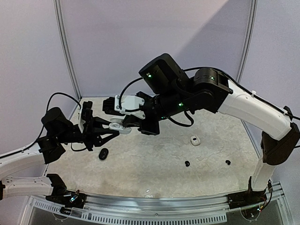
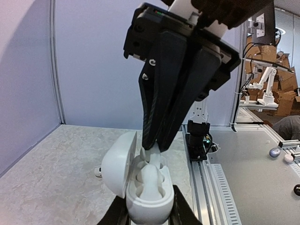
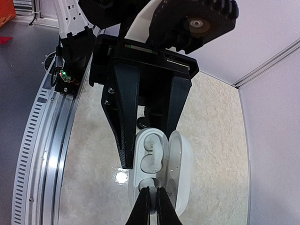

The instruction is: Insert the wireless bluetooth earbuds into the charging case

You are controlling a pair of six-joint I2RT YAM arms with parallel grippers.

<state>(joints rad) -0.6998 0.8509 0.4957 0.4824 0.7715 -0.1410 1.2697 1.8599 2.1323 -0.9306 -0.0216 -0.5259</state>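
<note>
charging case (image 2: 146,199): white, raised off the table (image 1: 150,164), held at its lower shell, lid swung fully open.
lid (image 2: 117,164): seen at 9 o'clock of the shell in the left wrist view and at 3 o'clock in the right wrist view; its inside is bare.
case contents: 1 white earbud (image 2: 151,180) is seated in the nearer well; a second white rounded shape shows in the farther well, partly hidden by fingertips.
left gripper (image 2: 149,213): clamped on the case, 1 finger on each side of the shell.
right gripper (image 3: 152,191): narrowed to a thin slit, tips lowered into the open case from 12 o'clock in the left wrist view; a bud is pinched between the tips.
in the way: the farther well is covered by the right fingers (image 2: 161,108) in the left wrist view.
black oval case (image 1: 103,153): closed, lying on the table at 7 o'clock of the held case, near it.
small white item (image 1: 194,140): on the table at 3 o'clock of the held case, well apart; its kind cannot be told.
black earbuds: 2 lie loose on the table at 4 o'clock of the held case, 1 nearer (image 1: 187,163) and 1 farther (image 1: 228,162), apart from each other.
</note>
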